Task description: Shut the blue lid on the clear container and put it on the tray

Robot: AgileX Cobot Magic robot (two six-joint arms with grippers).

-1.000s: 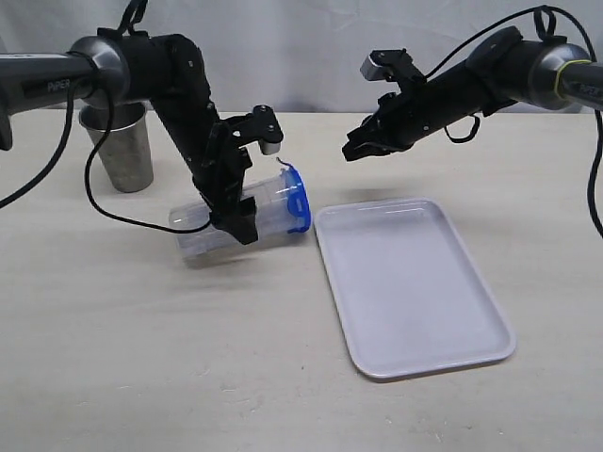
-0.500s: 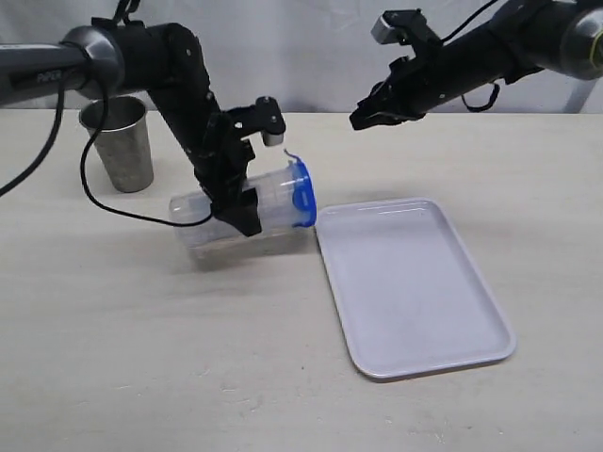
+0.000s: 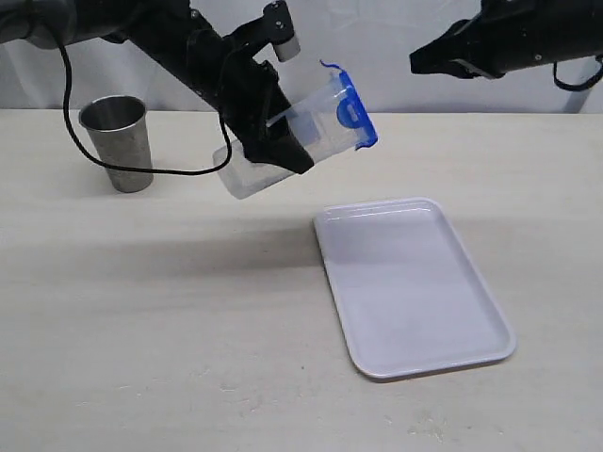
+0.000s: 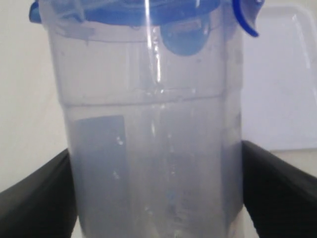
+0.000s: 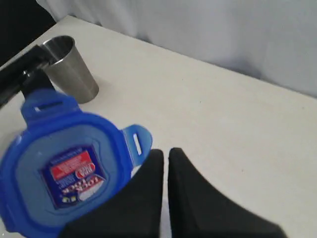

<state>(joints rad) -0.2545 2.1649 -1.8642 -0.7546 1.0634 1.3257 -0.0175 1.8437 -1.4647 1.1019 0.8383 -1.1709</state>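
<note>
Evidently the carrying step is in hand: the left gripper [image 3: 271, 141] clasps the container [image 3: 311, 127] around its middle, one finger on each side as the left wrist view shows, and holds it in the air clear of the table [image 3: 141, 330]. The container is tilted, its base lower and towards the cup [image 3: 118, 141], its mouth higher and pointing to the tray's side. The lid [image 3: 356, 113] sits on the mouth, and the right wrist view shows its sticker face. At least one tab [image 4: 245, 20] flares outward and looks unlatched, so the closing may be only partly done; whether the other tabs are snapped down cannot be told. The tray [image 3: 415, 282] lies bare on the table, below and to the right of the container, not yet under it. The right gripper [image 5: 165, 158] is clenched on nothing and hangs high near the top right of the exterior view, well apart from the lid. The next move probably calls for the left arm to bring the container over the tray, turn it base-down, lower it until it rests inside the rim, and only then let go. A loose tab would first want pressing flat.
</note>
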